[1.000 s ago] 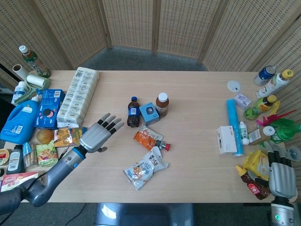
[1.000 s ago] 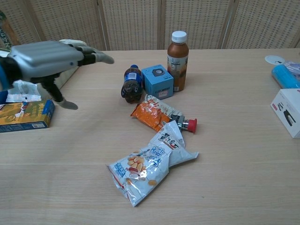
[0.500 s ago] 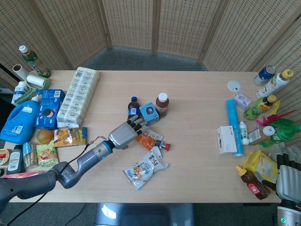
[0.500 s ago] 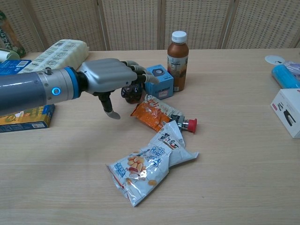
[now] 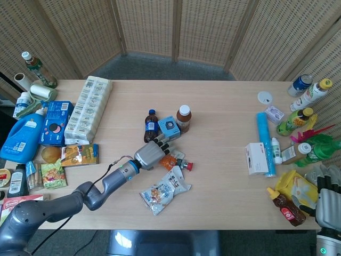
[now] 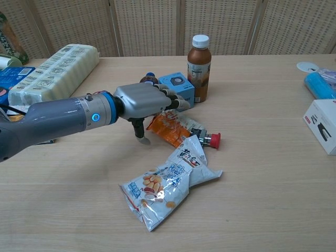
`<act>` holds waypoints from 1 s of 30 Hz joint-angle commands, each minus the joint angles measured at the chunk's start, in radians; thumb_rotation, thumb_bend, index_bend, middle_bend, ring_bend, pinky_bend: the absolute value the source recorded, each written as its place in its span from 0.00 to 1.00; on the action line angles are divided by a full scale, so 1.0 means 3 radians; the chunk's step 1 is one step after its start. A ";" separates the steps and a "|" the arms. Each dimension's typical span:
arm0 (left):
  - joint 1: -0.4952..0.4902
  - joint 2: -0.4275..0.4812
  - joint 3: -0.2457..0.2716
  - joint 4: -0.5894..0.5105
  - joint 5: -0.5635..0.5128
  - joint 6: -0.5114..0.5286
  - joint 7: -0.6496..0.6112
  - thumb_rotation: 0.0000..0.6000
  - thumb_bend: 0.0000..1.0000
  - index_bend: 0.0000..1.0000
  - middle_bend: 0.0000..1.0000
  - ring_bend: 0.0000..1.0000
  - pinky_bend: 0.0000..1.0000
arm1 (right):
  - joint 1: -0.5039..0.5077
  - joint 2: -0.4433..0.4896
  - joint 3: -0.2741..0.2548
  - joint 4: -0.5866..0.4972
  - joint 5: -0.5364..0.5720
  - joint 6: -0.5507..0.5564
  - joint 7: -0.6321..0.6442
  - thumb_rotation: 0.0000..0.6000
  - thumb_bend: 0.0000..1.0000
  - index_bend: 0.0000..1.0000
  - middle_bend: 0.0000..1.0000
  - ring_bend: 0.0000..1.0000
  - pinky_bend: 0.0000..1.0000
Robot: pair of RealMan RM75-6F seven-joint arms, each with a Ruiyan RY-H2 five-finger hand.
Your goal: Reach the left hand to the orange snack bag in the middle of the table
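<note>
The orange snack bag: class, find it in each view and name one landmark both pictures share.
Head view: the orange snack bag lies mid-table, partly under the left hand.
Chest view: it lies centre frame, just right of the left hand.
Shared landmark: the small blue box just behind the bag.

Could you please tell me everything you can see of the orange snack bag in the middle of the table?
The orange snack bag is a small, crinkled, glossy packet, seemingly foil or plastic, orange with printed pictures. It lies flat and slanted on the table, in front of the blue box. The left hand hangs over its upper left end, fingers spread above it; contact cannot be told. Its lower right end meets a white snack bag and a red-capped item.
</note>
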 commanded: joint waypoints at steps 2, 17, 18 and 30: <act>-0.0084 -0.0129 -0.0007 0.0168 -0.0039 -0.0028 -0.0028 1.00 0.20 0.01 0.00 0.00 0.00 | -0.0017 0.0005 0.0002 -0.0009 0.0018 0.0004 -0.0001 0.93 0.17 0.00 0.00 0.00 0.00; -0.0199 -0.0339 -0.0028 0.0501 -0.0169 -0.0068 -0.0180 1.00 0.27 0.39 0.36 0.55 0.19 | -0.0073 0.0014 0.0008 -0.0052 0.0058 0.0001 0.0014 0.94 0.17 0.00 0.00 0.00 0.00; -0.0196 -0.0339 -0.0021 0.0506 -0.0166 -0.0055 -0.0194 1.00 0.27 0.42 0.39 0.59 0.22 | -0.0070 0.0011 0.0009 -0.0054 0.0055 -0.0003 0.0010 0.94 0.17 0.00 0.00 0.00 0.00; 0.0057 -0.0028 0.0014 0.0053 -0.0153 0.0402 -0.0466 1.00 0.27 0.60 0.58 0.75 0.36 | -0.0007 -0.0031 0.0036 -0.0063 0.0037 -0.0086 -0.0014 0.94 0.17 0.00 0.00 0.00 0.00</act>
